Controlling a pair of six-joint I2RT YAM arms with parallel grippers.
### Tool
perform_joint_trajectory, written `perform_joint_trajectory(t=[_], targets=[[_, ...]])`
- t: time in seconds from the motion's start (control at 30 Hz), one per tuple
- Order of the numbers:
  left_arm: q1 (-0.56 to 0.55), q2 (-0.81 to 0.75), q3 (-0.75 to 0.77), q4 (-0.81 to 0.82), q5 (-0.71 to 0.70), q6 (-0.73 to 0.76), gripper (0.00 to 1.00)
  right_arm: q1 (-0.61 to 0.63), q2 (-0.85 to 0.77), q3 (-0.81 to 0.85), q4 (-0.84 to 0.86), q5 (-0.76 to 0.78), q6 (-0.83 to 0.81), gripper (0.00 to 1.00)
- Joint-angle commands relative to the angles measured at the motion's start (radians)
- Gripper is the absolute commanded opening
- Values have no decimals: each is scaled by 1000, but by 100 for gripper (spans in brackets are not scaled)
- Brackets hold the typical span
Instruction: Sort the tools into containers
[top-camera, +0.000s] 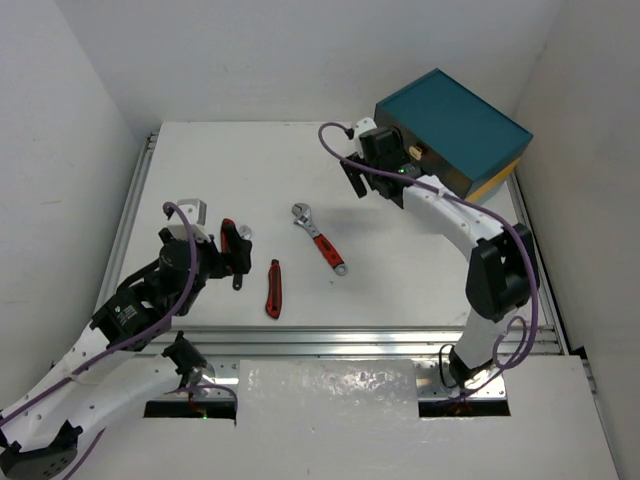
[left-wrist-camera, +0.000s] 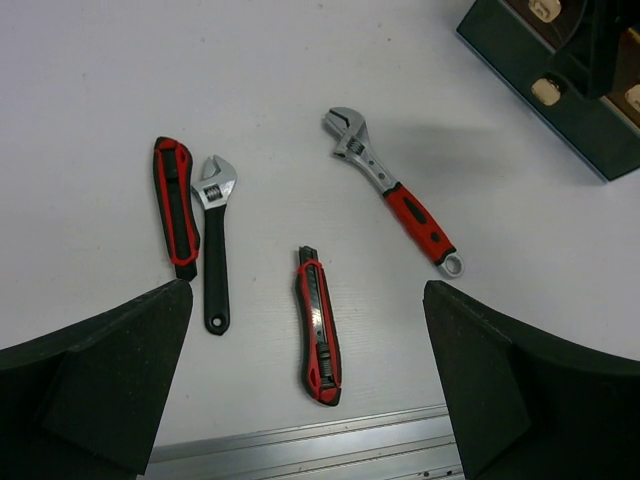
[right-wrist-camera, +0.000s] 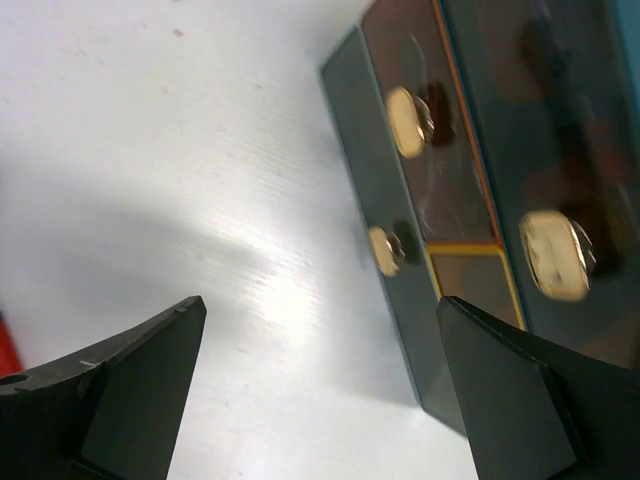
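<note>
Sorting looks barely begun: four tools lie on the desk; left gripper and right gripper spread, empty.

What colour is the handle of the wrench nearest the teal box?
That wrench has a red-and-black handle; best seen in left wrist view.

Left gripper, right gripper, jaws wide

No lettering, label, brand or number can be read on anything in view.
</note>
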Motion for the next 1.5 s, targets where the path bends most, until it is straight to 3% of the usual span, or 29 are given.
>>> perform_joint_trajectory(t=[0.0,0.1,0.17,0.23,0.27,0.37,0.47,0.53,0.57,0.6,0.63,0.67,0.73,0.83,0.9,1.0,1.03,1.07,1.1,1.13,1.17,1.2,1.23,1.3,1.33,1.47], targets=[[-3,-23,-1,48,15,19,100,3,-25,-96,-33,266,-11,99],[-3,-23,-6,57,35,26,100,7,-32,-202,-7,420,-55,99],[-3,-17,-6,60,46,30,100,7,-25,-281,115,585,-126,98],[-4,-14,-7,60,49,32,100,7,22,-322,221,691,-305,94],[-3,-15,-7,60,55,33,100,7,39,-357,357,765,-444,92],[-3,-20,-9,69,72,39,100,7,73,-398,543,785,-566,90],[-3,-29,-9,69,75,41,100,4,113,-388,576,782,-592,80],[-4,-38,-10,72,78,41,100,4,136,-405,715,802,-746,75],[-4,-41,-12,73,81,42,100,4,162,-443,992,810,-843,74],[-6,-46,-12,76,81,44,100,3,182,-461,1165,819,-1104,73],[-6,-48,-13,74,84,44,100,4,208,-469,1537,819,-1256,72],[-6,-48,-13,74,86,44,100,1,287,-448,1732,816,-1563,71],[-6,-48,-13,76,87,44,100,-10,384,-388,2029,811,-1808,70],[-7,-51,-10,74,86,44,100,-13,422,-378,2018,814,-1800,68],[-7,-60,-12,74,83,43,100,-1,379,-421,1934,828,-1670,68],[-9,-66,-13,76,83,44,100,27,287,-477,1505,813,-1317,70],[-9,-66,-13,74,84,44,100,32,258,-480,1205,801,-1195,70],[-10,-66,-13,74,84,44,100,32,227,-454,991,763,-887,70],[-9,-67,-12,74,84,44,100,26,201,-407,752,724,-695,69],[-9,-69,-13,76,84,44,100,0,172,-277,263,609,-332,63],[-9,-71,-13,76,84,43,100,-17,170,-229,104,579,-227,59],[-9,-69,-13,77,84,44,100,-31,172,-205,28,578,-186,59],[-10,-69,-13,76,84,44,100,-36,173,-236,63,593,-193,59],[-12,-69,-13,77,84,44,100,-33,178,-305,288,688,-363,60],[-11,-69,-13,76,84,44,100,-31,185,-337,316,698,-417,61],[-12,-69,-13,76,83,44,100,-34,193,-296,200,684,-319,62]])
